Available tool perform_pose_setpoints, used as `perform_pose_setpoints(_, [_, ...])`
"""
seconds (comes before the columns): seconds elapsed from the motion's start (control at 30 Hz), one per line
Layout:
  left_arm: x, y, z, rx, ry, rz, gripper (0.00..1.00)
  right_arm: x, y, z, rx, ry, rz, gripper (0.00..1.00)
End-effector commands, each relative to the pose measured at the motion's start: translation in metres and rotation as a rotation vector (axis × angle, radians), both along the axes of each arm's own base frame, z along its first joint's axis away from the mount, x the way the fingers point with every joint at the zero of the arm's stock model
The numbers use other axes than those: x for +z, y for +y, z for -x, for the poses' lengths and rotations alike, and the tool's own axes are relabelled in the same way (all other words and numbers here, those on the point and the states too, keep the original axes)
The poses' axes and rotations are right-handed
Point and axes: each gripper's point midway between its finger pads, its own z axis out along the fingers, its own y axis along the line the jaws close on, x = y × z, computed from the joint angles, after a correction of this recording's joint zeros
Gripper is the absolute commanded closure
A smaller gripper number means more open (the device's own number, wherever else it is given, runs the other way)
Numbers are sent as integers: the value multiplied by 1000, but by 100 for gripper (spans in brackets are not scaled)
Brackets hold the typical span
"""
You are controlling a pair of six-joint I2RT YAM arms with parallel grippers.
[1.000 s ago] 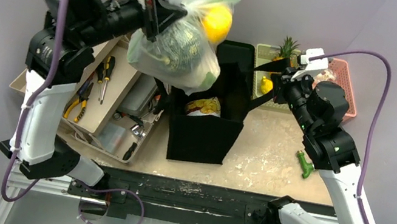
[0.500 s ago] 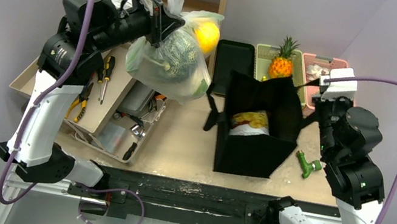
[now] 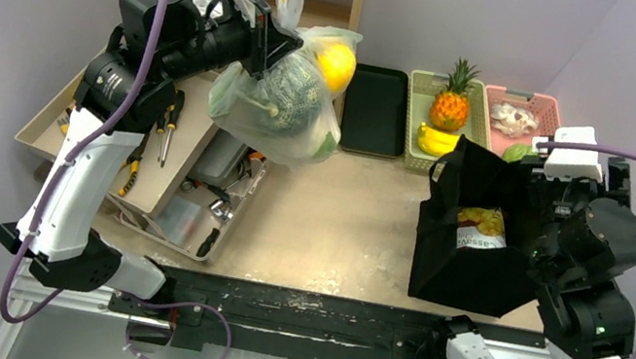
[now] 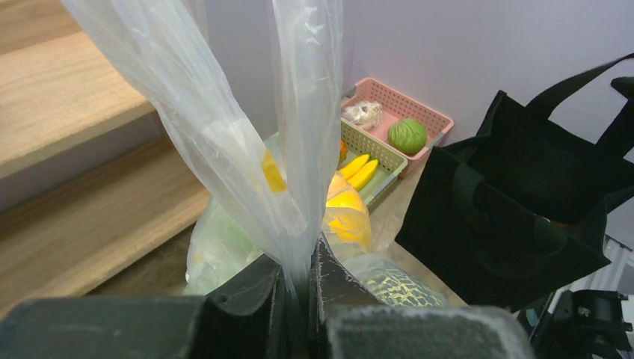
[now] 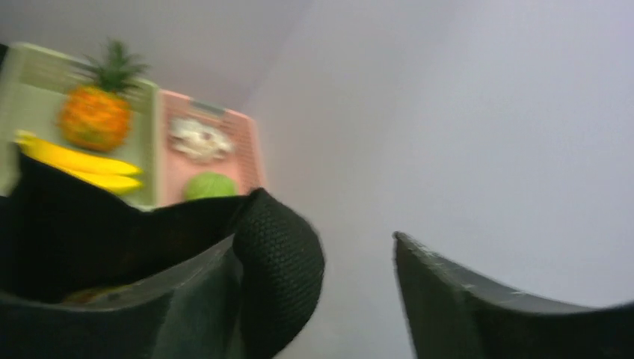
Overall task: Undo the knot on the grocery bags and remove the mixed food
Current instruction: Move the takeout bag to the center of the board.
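Plastic bag [image 3: 306,143], food [image 3: 288,93] inside, hung at eleven o'clock by left gripper [image 4: 297,288] clamped on its neck, presumably for untying; black cloth bag [image 3: 467,265] at four o'clock, right gripper [image 5: 359,277] parted, strap [image 5: 280,254] draped on one finger.

Plastic bag [image 3: 280,104] hangs aloft; black bag [image 3: 467,265] stands open.

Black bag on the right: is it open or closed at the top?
Open. The black bag stands upright with its mouth gaping, and a yellow packet shows inside.
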Motion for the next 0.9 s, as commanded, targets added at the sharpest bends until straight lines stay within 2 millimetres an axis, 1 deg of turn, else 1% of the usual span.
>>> perform_pose_setpoints(0.0, [27,-4,6,-36,-78,82,100,-8,50,-5,271,49,-242,18])
perform_pose_setpoints(0.03, [25,-5,6,-41,-70,81,100,-14,66,-8,334,86,-303,11])
perform_pose_setpoints(0.07, [22,-6,6,-45,-61,80,100,-19,83,-7,414,126,-356,7])
perform_pose_setpoints(0.13, [17,-7,8,-54,-45,80,100,-30,117,-5,564,213,-443,3])
perform_pose_setpoints(0.17, [15,-7,8,-55,-40,81,100,-36,132,-3,628,258,-487,1])
perform_pose_setpoints(0.23, [10,-7,8,-55,-29,80,100,-48,156,-1,720,336,-560,1])
perform_pose_setpoints(0.27, [8,-8,9,-57,-27,81,100,-53,167,-1,772,370,-571,2])
perform_pose_setpoints(0.3, [6,-8,8,-56,-21,82,100,-59,182,0,851,410,-584,3])
perform_pose_setpoints(0.37, [2,-8,9,-55,-1,87,100,-66,201,-5,939,464,-599,6])
perform_pose_setpoints(0.43, [-7,-8,9,-51,31,87,100,-77,216,-11,1006,547,-597,12])
perform_pose_setpoints(0.53, [-22,-8,11,-51,74,81,100,-97,229,-26,1025,655,-593,23])
perform_pose_setpoints(0.63, [-34,-5,12,-37,95,67,100,-118,245,-42,1013,707,-502,29])
perform_pose_setpoints(0.7, [-37,-1,9,-17,99,63,100,-132,262,-44,1027,729,-394,29])
perform_pose_setpoints(0.77, [-38,4,4,8,110,69,100,-152,266,-50,980,769,-329,31])
perform_pose_setpoints(0.8, [-38,9,0,27,123,80,100,-165,267,-49,971,805,-274,32])
perform_pose_setpoints(0.87, [-38,20,-8,62,152,112,100,-202,261,-38,963,914,-146,32])
